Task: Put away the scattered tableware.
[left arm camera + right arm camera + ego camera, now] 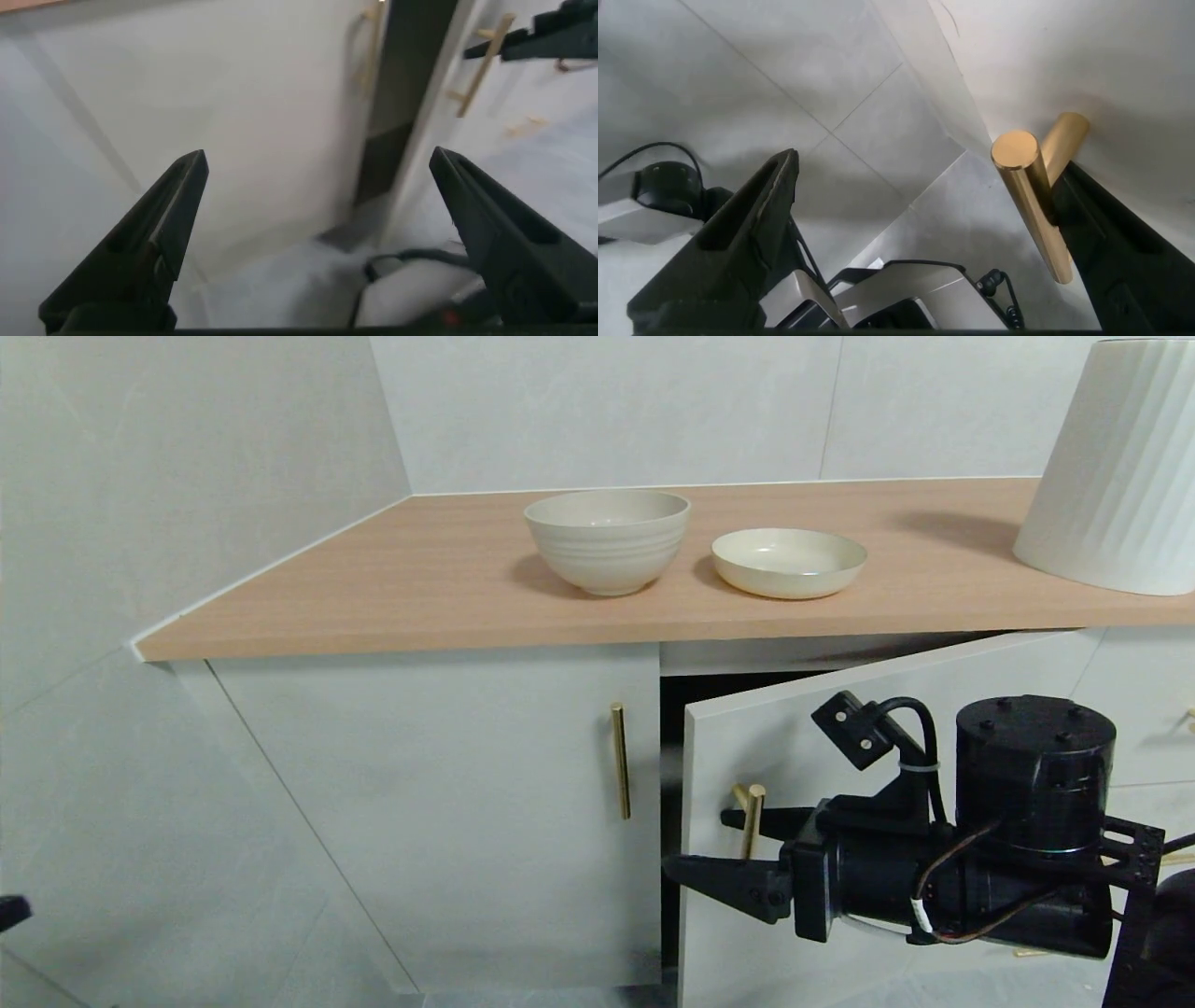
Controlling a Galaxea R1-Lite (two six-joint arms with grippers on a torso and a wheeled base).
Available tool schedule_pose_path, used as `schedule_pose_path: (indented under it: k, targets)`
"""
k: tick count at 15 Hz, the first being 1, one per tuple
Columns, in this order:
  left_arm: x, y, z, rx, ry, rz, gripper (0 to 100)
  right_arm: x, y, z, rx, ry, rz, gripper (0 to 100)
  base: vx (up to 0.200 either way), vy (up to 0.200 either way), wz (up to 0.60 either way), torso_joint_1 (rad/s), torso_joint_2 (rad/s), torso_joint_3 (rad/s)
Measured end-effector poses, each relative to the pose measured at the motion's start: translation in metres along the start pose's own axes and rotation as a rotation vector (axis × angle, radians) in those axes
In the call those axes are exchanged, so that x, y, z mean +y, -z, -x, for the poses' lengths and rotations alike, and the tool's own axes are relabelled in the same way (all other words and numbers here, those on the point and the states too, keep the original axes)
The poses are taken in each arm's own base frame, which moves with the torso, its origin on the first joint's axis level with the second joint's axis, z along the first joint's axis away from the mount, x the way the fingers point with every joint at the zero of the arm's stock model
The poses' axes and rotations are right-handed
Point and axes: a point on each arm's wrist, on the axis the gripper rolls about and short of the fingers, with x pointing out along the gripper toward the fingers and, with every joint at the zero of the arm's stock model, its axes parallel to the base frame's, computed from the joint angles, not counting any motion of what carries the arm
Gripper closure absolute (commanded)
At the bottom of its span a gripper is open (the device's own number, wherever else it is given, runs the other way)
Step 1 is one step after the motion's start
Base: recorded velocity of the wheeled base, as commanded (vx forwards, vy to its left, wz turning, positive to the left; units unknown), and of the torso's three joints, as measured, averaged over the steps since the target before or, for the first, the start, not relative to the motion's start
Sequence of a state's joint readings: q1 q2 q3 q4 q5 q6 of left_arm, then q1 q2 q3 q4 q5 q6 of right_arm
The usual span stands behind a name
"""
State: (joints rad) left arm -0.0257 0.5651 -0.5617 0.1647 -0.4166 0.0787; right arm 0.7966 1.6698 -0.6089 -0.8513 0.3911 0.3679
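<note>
Right claw (695, 843) is gaping around the door handle (1035, 210), left claw (318, 163) gaping too; bowl (607, 541) (probably slick, brittle) needing a rim grip.

On counter (373, 588), bowl (607, 539) left of dish (789, 561); cabinet door (766, 747) below dish.
</note>
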Motion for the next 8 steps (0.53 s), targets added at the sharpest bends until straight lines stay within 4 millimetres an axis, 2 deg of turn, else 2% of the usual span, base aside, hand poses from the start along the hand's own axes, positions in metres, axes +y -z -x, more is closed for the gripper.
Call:
schedule_pose_path:
  k: [2,4,5,8]
  targets:
    - [0.012,-0.019,-0.032,0.063,0.08,0.02,0,0.0,0.0,0.0,0.0,0.0,0.0,0,0.0,0.0,0.0,0.0,0.0,0.0]
    - [0.018,-0.026,-0.073,0.137,0.18,0.056,0,0.0,0.0,-0.001,0.001,-0.001,0.0,0,0.0,0.0,0.0,0.0,0.0,0.0]
    - [0.019,-0.025,-0.095,0.177,0.226,0.073,0,0.0,0.0,-0.001,0.001,-0.001,0.0,0,0.0,0.0,0.0,0.0,0.0,0.0]
    - [0.013,-0.002,-0.155,0.255,0.329,0.097,0,0.001,0.001,-0.002,0.004,-0.004,0.001,0,0.0,0.0,0.0,0.0,0.0,0.0]
